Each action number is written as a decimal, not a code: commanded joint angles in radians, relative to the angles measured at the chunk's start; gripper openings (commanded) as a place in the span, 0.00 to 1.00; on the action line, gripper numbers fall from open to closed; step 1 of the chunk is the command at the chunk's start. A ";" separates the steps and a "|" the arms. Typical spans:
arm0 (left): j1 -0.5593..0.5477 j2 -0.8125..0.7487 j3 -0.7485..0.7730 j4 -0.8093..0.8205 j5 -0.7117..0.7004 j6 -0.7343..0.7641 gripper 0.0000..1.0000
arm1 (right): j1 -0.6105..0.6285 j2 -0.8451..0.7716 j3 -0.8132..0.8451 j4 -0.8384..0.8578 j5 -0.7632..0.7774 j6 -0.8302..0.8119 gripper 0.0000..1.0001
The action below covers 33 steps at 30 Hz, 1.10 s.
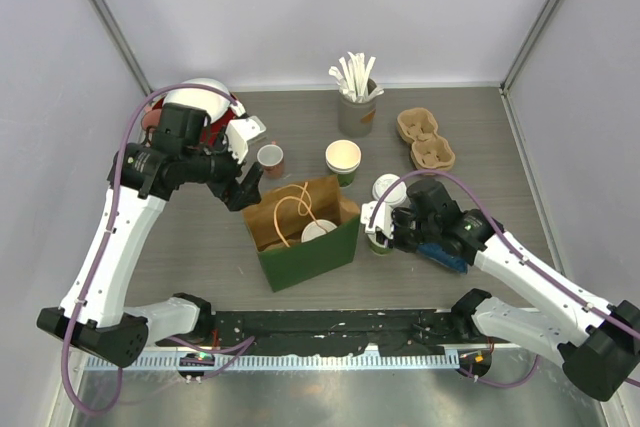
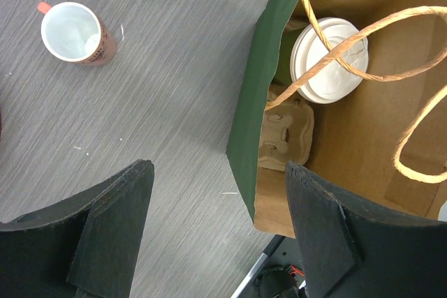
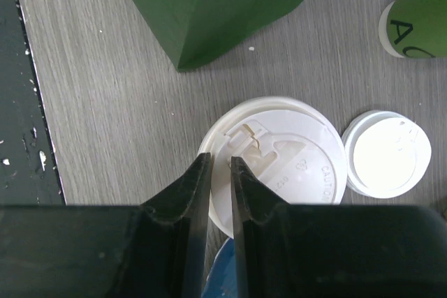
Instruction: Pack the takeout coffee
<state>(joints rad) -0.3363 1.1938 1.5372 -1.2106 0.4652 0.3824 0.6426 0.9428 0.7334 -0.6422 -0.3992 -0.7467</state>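
Observation:
One lidded green takeout coffee cup stands just right of the green paper bag. My right gripper sits on top of it, its jaws nearly together over the white lid. Another lidded cup stands inside the bag, on a cardboard carrier. An unlidded green cup stands behind the bag, and a loose white lid lies beside the cup under my right gripper. My left gripper is open, straddling the bag's left corner without touching it.
A small red-and-white cup stands left of the open cup. Behind are a holder of white stirrers and cardboard carriers. Twine handles arch over the bag's mouth. Something blue lies under my right wrist.

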 commanded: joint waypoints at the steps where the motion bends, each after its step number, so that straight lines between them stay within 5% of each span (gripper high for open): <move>1: 0.003 -0.002 0.041 -0.006 0.024 0.019 0.80 | 0.006 -0.004 0.000 -0.002 0.040 -0.006 0.20; 13: 0.002 -0.003 0.052 -0.012 0.027 0.016 0.80 | 0.005 -0.030 0.026 -0.037 0.046 -0.003 0.01; 33: 0.002 0.004 0.057 -0.014 0.026 0.021 0.80 | 0.003 -0.039 0.026 -0.037 0.046 0.021 0.01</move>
<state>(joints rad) -0.3363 1.1984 1.5539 -1.2247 0.4721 0.3965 0.6453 0.9195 0.7509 -0.6964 -0.3416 -0.7464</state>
